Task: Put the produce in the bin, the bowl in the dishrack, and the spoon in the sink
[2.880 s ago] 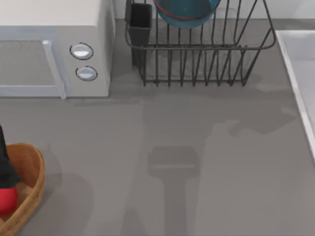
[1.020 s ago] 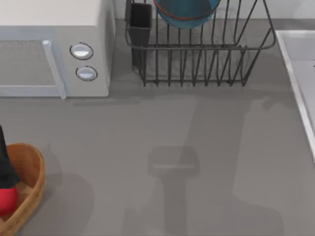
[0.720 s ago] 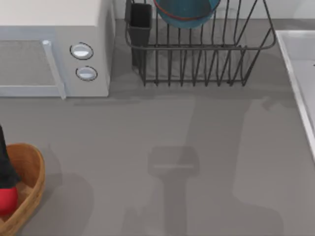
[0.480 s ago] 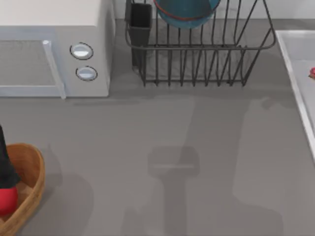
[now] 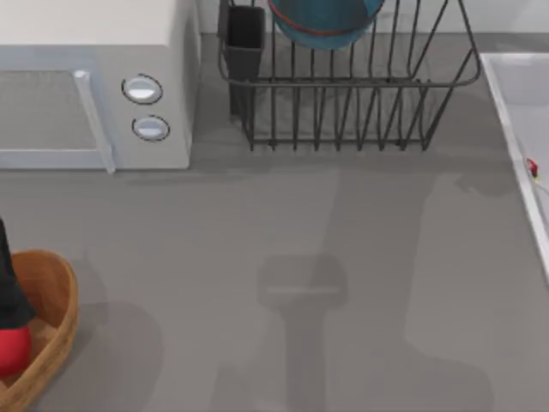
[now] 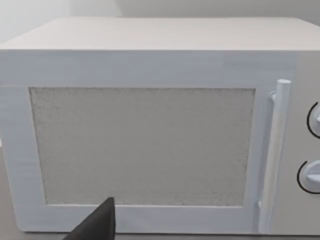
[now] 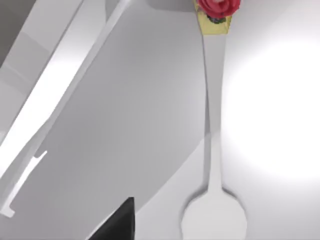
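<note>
Grey matte surface [image 5: 343, 257] from above: glossy blue bowl [image 5: 324, 21] sits in the dark wire dishrack [image 5: 343, 112], smooth red produce [image 5: 10, 352] in the curved wooden bin [image 5: 56, 318] at far left (a dark arm part overlaps it), pale sink [image 5: 515, 112] at right. Left wrist: white microwave [image 6: 150, 60] with a speckled door; left tool's [image 6: 100, 222] opening I cannot tell. Right wrist: slim pale spoon [image 7: 212, 150], red-tipped handle, lies in the sink, free of the right tool [image 7: 120, 220], whose opening I cannot tell
</note>
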